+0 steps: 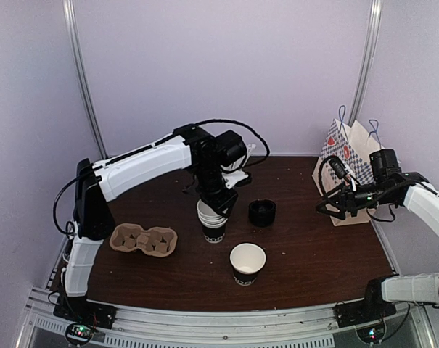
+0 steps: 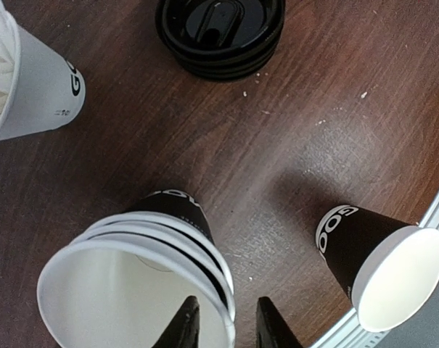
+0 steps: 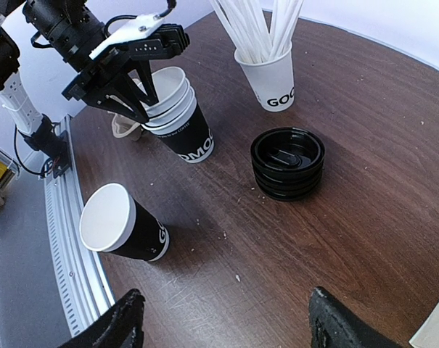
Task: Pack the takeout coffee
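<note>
No cup with a lid shows in any view. A lidless black cup (image 1: 247, 262) with white lettering stands alone near the front, also seen in the left wrist view (image 2: 382, 261) and the right wrist view (image 3: 125, 225). A stack of lidless white-rimmed cups (image 1: 213, 221) stands mid-table. My left gripper (image 1: 218, 204) hangs over the stack (image 2: 132, 290). Its jaws straddle the top cup's rim, one finger inside and one outside, with small gaps either side (image 2: 228, 326). My right gripper (image 1: 334, 194) hovers at the right, wide open and empty (image 3: 230, 326).
A stack of black lids (image 1: 262, 212) sits right of the cup stack. A white cup of straws (image 3: 270, 76) stands behind. A cardboard cup carrier (image 1: 143, 239) lies at the left. A patterned paper bag (image 1: 350, 156) stands at the back right.
</note>
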Robot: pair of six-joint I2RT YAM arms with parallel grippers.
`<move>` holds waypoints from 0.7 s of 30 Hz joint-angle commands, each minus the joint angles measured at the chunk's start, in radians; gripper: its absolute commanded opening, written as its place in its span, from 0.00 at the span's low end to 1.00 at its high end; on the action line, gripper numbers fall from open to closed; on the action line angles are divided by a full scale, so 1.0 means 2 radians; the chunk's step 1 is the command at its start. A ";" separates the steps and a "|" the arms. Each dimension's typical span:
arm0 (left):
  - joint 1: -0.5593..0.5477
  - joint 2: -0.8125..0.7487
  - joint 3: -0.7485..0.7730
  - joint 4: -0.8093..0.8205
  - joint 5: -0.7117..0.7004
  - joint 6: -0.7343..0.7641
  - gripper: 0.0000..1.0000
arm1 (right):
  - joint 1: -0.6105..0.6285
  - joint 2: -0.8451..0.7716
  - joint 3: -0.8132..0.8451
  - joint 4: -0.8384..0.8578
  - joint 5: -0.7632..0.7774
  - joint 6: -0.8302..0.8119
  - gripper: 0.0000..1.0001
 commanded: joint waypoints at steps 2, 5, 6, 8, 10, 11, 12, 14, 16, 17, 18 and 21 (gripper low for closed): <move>-0.005 0.007 -0.006 0.018 -0.008 -0.003 0.23 | -0.004 -0.012 -0.005 0.009 0.006 -0.001 0.77; -0.005 0.008 -0.004 0.019 -0.013 -0.001 0.10 | -0.004 -0.013 -0.004 0.008 0.006 -0.002 0.77; -0.005 0.008 -0.003 0.019 -0.015 -0.001 0.08 | -0.004 -0.013 -0.004 0.008 0.006 -0.003 0.76; -0.005 0.006 -0.003 0.018 -0.016 0.000 0.04 | -0.004 -0.014 -0.005 0.008 0.006 -0.003 0.76; -0.006 0.003 -0.001 0.015 -0.019 0.000 0.00 | -0.004 -0.013 -0.005 0.008 0.005 -0.003 0.76; -0.006 0.000 0.001 0.011 -0.024 0.001 0.00 | -0.004 -0.014 -0.005 0.008 0.005 -0.003 0.76; -0.006 -0.004 0.003 0.006 -0.031 0.004 0.00 | -0.004 -0.014 -0.005 0.008 0.005 -0.003 0.76; -0.006 -0.015 0.004 -0.003 -0.065 0.011 0.00 | -0.003 -0.013 -0.005 0.008 0.005 -0.003 0.76; -0.004 -0.029 0.005 -0.017 -0.102 0.024 0.00 | -0.004 -0.014 -0.005 0.008 0.005 -0.003 0.76; -0.001 -0.036 0.004 -0.023 -0.120 0.028 0.00 | -0.004 -0.014 -0.006 0.008 0.006 -0.004 0.76; 0.006 -0.043 0.003 -0.028 -0.134 0.032 0.00 | -0.004 -0.014 -0.006 0.008 0.006 -0.004 0.76; 0.036 -0.059 -0.004 -0.032 -0.148 0.046 0.00 | -0.003 -0.015 -0.005 0.008 0.005 -0.005 0.76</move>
